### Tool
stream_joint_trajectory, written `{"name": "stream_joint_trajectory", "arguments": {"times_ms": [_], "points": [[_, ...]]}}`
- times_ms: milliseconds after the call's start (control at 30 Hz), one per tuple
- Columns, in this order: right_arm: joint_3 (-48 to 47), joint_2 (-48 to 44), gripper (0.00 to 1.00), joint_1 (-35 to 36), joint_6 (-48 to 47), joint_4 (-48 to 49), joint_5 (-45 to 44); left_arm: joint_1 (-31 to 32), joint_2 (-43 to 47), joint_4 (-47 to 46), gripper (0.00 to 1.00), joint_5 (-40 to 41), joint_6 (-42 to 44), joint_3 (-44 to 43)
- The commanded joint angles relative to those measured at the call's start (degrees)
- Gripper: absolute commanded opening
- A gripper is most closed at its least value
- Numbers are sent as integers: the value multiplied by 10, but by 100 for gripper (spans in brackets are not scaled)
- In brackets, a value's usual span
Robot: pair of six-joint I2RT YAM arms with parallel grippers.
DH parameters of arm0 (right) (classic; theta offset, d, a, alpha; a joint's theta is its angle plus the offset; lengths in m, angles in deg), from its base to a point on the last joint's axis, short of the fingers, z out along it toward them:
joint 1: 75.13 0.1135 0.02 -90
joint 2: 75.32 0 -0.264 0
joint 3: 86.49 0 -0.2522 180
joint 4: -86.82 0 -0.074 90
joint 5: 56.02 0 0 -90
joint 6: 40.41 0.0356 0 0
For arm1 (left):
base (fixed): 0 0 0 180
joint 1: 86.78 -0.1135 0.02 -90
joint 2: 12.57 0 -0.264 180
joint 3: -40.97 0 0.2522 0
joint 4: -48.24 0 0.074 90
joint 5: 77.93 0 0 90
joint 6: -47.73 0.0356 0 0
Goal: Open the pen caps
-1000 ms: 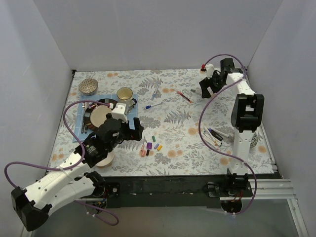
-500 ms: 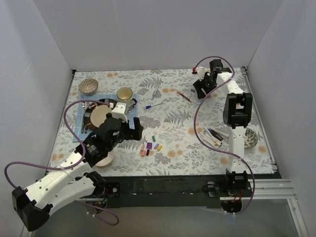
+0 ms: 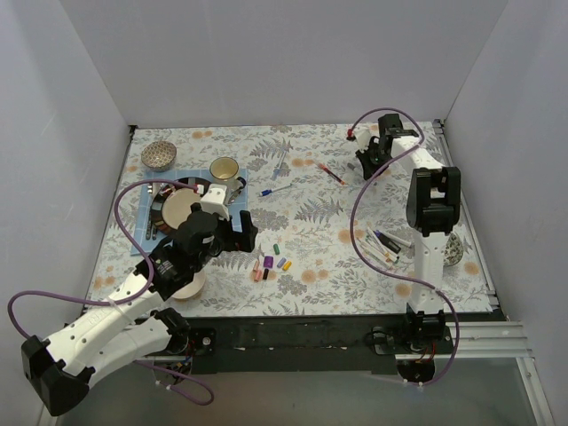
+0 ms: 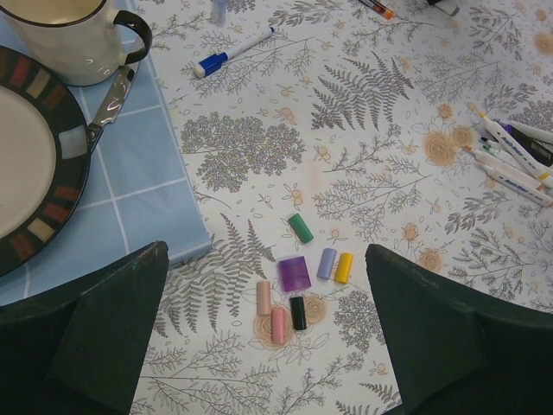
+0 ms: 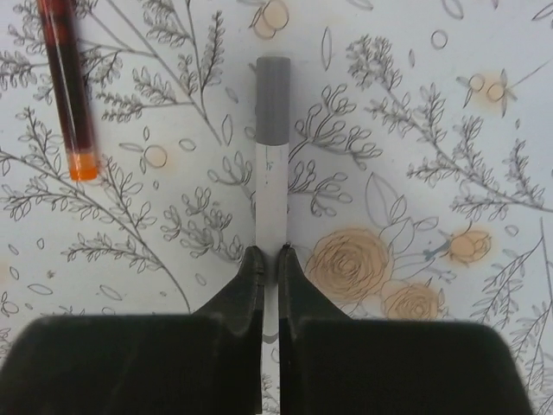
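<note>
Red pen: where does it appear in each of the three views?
Top external: the red pen lies far, right of centre, left of the right gripper.
Left wrist: at the top edge, only its orange end.
Right wrist: top left.
Landmark: right gripper, shut on the grey pen.

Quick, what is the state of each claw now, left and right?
Left claw: open, holding nothing, above the loose pen caps.
Right claw: closed on the grey-capped pen.

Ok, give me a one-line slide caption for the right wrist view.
Right gripper closed on the white barrel of a grey-capped pen lying on the floral tablecloth, a dark red pen alongside.
</note>
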Motion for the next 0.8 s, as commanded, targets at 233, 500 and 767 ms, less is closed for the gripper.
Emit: {"name": "stream_joint_trajectory", "arguments": {"times_ms": [233,500,767], "points": [[248,-184,1,-7,76,37,117,-45,12,-151,98,-195,-158,49],[384,-324,1,-6,120,71,272,-45,-138,-449,98,-275,-334,139],[467,-381,1,1,121,59,460,-44,-353,-633,92,-306,-369,70]]}}
